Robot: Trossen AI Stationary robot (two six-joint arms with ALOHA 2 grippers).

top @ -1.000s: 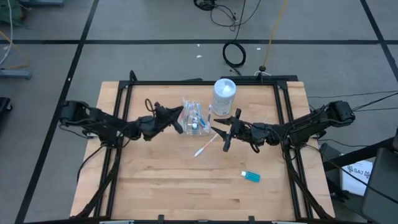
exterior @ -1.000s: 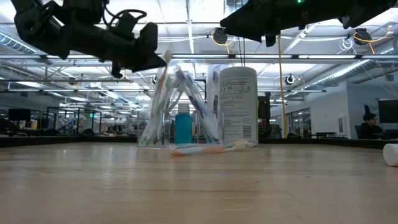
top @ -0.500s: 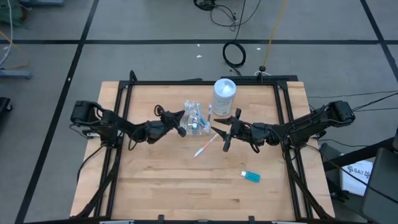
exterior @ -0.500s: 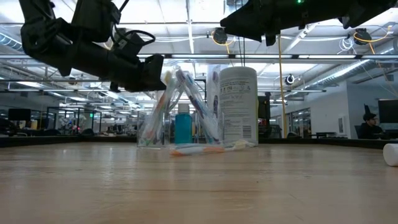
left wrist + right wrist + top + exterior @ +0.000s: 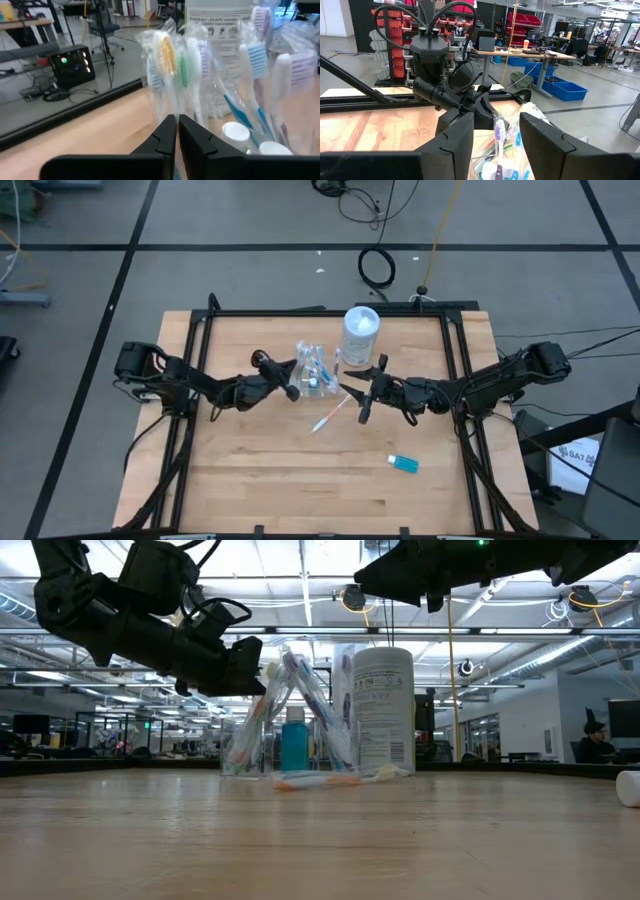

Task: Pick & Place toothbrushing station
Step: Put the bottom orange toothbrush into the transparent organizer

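Observation:
A small clear cup (image 5: pixel 313 375) stands mid-table, holding several wrapped toothbrushes (image 5: pixel 300 690) and a blue tube (image 5: pixel 294 745). My left gripper (image 5: pixel 292 387) is level at the cup's left side. Its fingers are almost together at a wrapped toothbrush (image 5: pixel 170 95) that leans in the cup. My right gripper (image 5: pixel 365 395) hangs open just right of the cup, higher up, with nothing between its fingers (image 5: pixel 495 145). One toothbrush (image 5: pixel 330 415) lies flat on the table in front of the cup. Another blue tube (image 5: pixel 403 464) lies at the near right. My left gripper comes level from the table's left, its fingertips (image 5: pixel 170 125) meeting at the wrapped toothbrush just below its head (image 5: pixel 172 107). The fingertips themselves hide the place of contact. The toothbrush stands steeply, head up, its lower end down in the cup.
A tall white canister (image 5: pixel 361 332) stands just behind the cup at its right. A black frame rail (image 5: pixel 330 311) runs along the table's far edge. Bare wood lies toward the near edge and the left.
My left gripper has come down toward the cup, tipping a little more downward. The toothbrush at its fingertips sank with it and now leans among those in the cup.

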